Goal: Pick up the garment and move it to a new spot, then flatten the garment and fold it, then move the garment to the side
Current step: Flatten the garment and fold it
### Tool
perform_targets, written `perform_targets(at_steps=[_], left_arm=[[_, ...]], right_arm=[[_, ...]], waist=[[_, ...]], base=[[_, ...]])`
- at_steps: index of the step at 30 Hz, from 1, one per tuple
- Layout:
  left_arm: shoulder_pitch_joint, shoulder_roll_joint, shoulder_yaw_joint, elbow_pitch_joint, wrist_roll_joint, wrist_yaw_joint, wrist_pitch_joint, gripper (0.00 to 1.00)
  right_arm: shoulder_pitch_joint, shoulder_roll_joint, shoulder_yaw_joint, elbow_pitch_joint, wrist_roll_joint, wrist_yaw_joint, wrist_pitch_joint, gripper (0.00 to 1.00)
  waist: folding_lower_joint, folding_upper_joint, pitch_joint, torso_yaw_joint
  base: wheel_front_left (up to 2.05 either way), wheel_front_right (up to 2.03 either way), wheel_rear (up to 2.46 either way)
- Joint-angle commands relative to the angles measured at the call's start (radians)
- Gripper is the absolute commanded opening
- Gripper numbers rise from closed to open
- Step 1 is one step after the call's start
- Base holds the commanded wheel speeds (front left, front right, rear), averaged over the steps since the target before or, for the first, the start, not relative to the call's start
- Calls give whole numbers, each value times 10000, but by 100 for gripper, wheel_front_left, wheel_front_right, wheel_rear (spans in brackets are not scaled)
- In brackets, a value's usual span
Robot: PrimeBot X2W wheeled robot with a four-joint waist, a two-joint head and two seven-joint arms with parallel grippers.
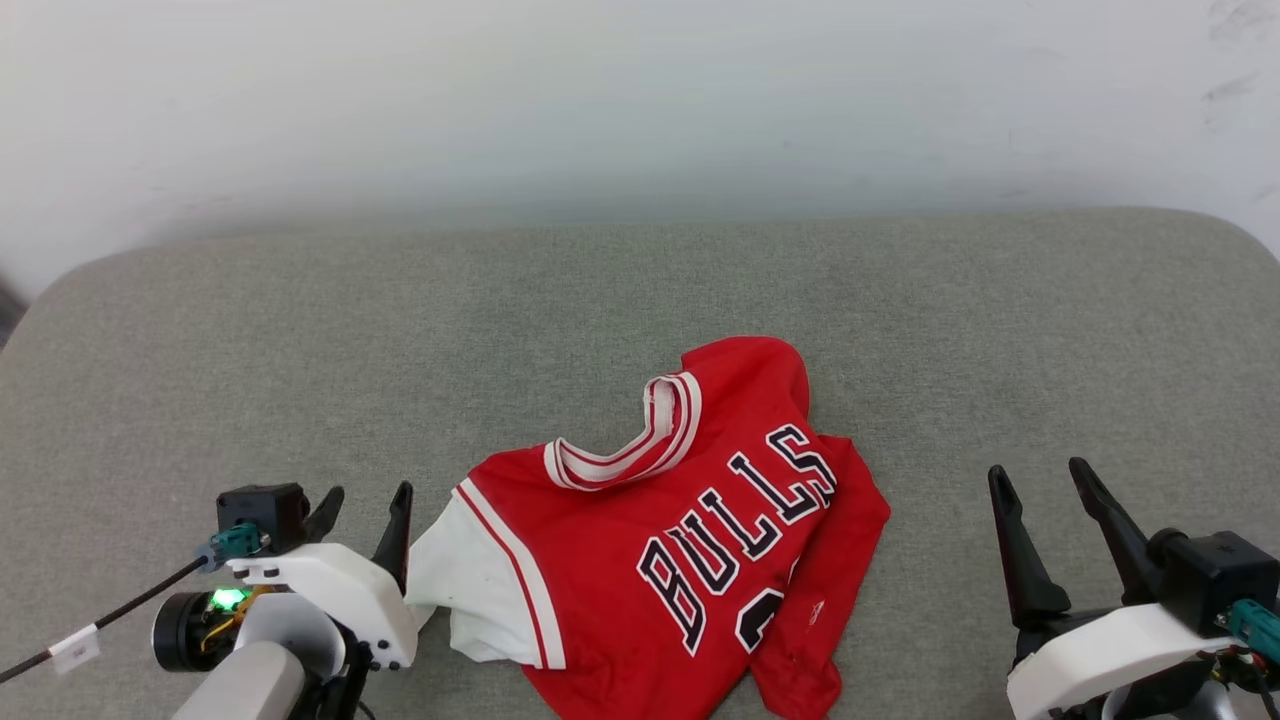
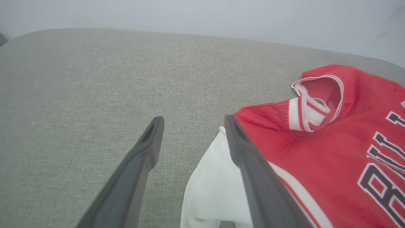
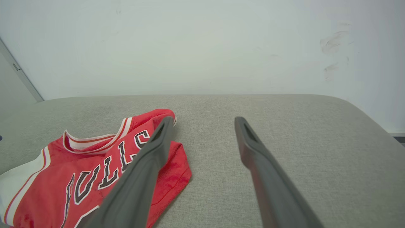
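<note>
The garment [image 1: 660, 530], a red jersey T-shirt with a white sleeve, striped collar and black "BULLS" lettering, lies crumpled at the front middle of the grey cushion [image 1: 300, 350]. My left gripper [image 1: 365, 505] stands open just left of the white sleeve [image 2: 212, 186], one finger [image 2: 246, 158] over the sleeve's edge and nothing between the jaws. My right gripper [image 1: 1040, 475] is open at the lower right, well clear of the garment [image 3: 85, 171], with bare cushion between its fingers.
A pale wall [image 1: 640, 100] rises behind the cushion's far edge. The cushion corners round off at the back left and back right. Grey fabric stretches broadly to the left, right and behind the garment.
</note>
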Motion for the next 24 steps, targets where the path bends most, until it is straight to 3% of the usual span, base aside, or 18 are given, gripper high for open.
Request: perform_targets(at_steps=[1,7,18,24], left_arm=[[-138,-75,16,-89,86,53,-191,100],[-119,-299,30,-1026,1035,635,-1663,100],[491,-619,3,-3477,2564,1569,-2001,100],[560,-930,2,-4008,2843,1604,-2006,100]], right_arm=[[85,14,-2,-43,-55,-5,-3,100],[190,13,-161,-6,156,-5,125,100],[-878,14,-1294,866,632,-3,746,100],[-2253,-87,-1604,1726,677,-4,2492,100]], waist=[[0,0,-88,-7],[0,0,-295,-12],[0,0,160,509],[0,0,817,1112]], base=[[0,0,0],[0,0,0],[0,0,0],[0,0,0]])
